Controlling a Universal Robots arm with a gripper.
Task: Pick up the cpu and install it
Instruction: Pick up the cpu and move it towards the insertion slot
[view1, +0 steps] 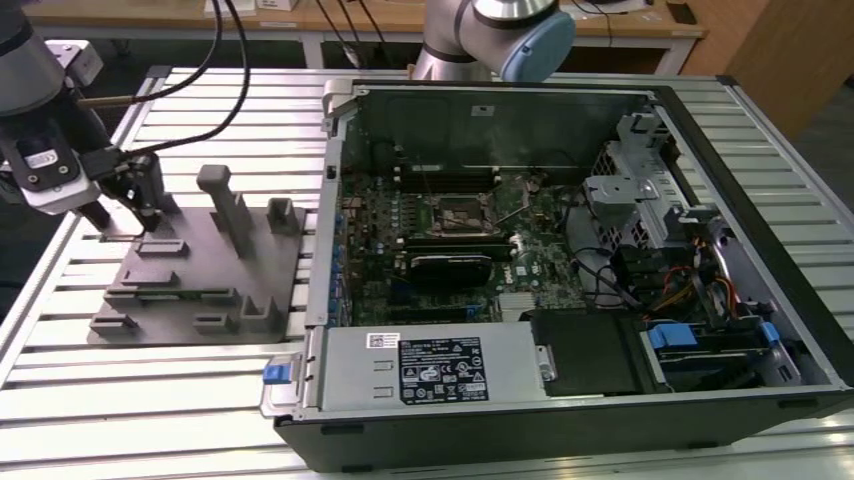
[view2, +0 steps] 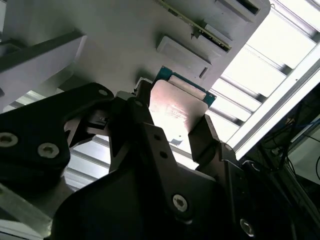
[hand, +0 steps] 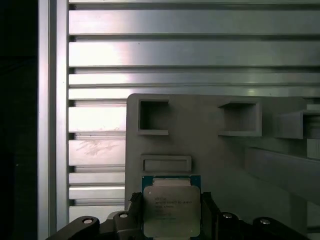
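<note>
The cpu (hand: 171, 210), a flat square chip with a silver-grey top and a thin green edge, sits between the two dark fingers of my gripper (hand: 171, 200) in both wrist views. The fingers (view2: 200, 137) press against its opposite sides, so the gripper (view2: 172, 125) is shut on the cpu (view2: 175, 105). It lies at or just above the corner of the grey fixture plate (hand: 210, 150). In the exterior view the gripper (view1: 123, 225) hangs over the far corner of that plate (view1: 200, 285), on the exterior view's left. The black motherboard socket (view1: 465, 212) lies inside the open computer case (view1: 694, 300).
Upright grey posts and blocks (view1: 224, 205) rise from the fixture plate close to the gripper. The slatted aluminium table (view1: 134, 400) carries everything. Cables (view1: 227, 70) trail behind the arm. The case walls, a drive cage (view1: 641, 190) and the power supply (view1: 427, 365) surround the motherboard.
</note>
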